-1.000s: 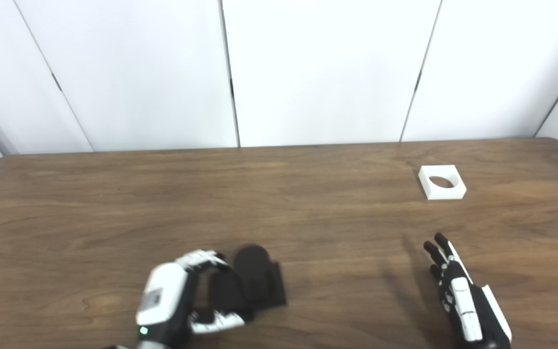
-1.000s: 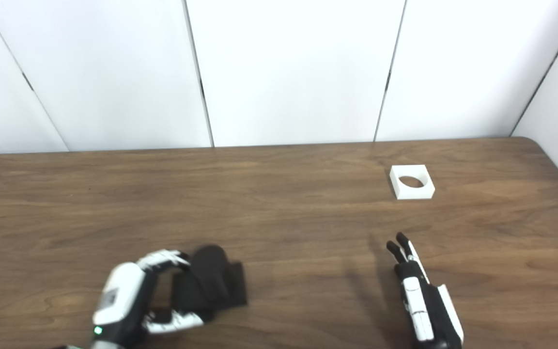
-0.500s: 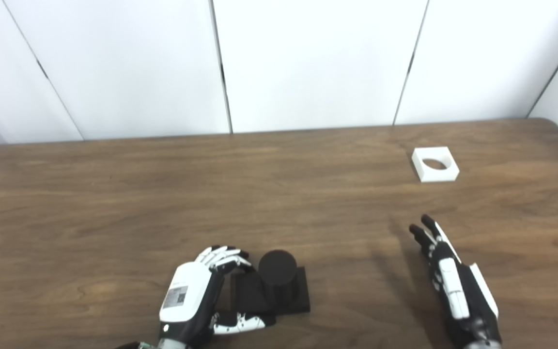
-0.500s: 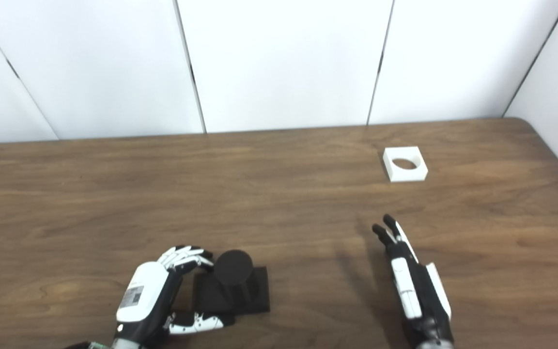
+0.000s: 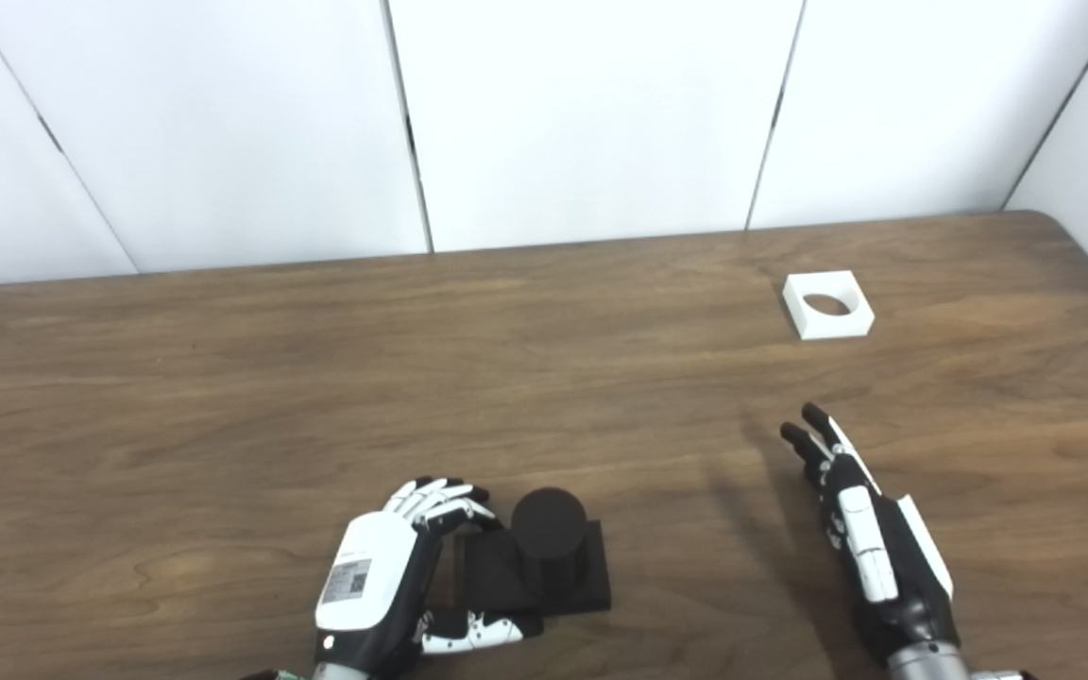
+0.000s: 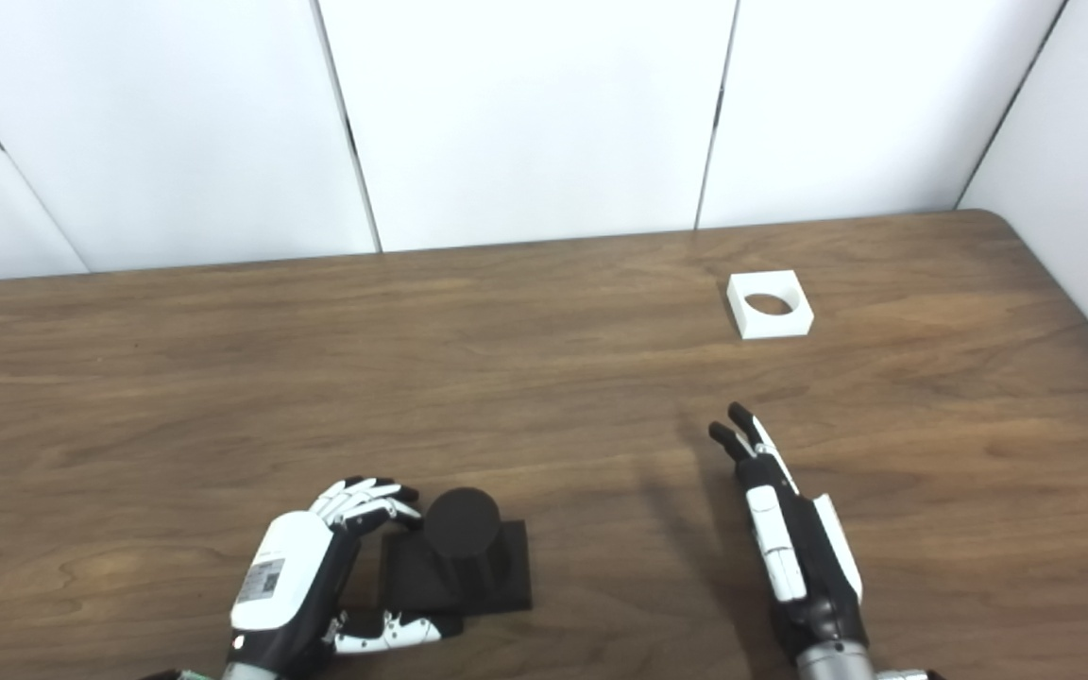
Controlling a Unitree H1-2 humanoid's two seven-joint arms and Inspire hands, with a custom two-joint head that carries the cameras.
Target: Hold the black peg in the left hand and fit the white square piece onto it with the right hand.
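The black peg (image 5: 549,531) stands upright on its square black base (image 5: 591,581) near the table's front edge. My left hand (image 5: 376,586) is cupped around the base's left side, with curled fingers (image 5: 440,498) at the far corner and the thumb along the near edge. It does not lift the peg, and I see no firm grip. The white square piece (image 5: 827,304), with a round hole, lies flat at the far right. My right hand (image 5: 870,538) is open and stretched out flat, pointing toward the white piece from well short of it.
The brown wooden table (image 5: 223,378) has a rounded far right corner. White wall panels (image 5: 582,113) rise right behind its far edge. Nothing else is on the table.
The whole picture has shifted, so the camera moved and now looks further down. Relative to the white piece, my left hand has moved, but my right hand has barely moved.
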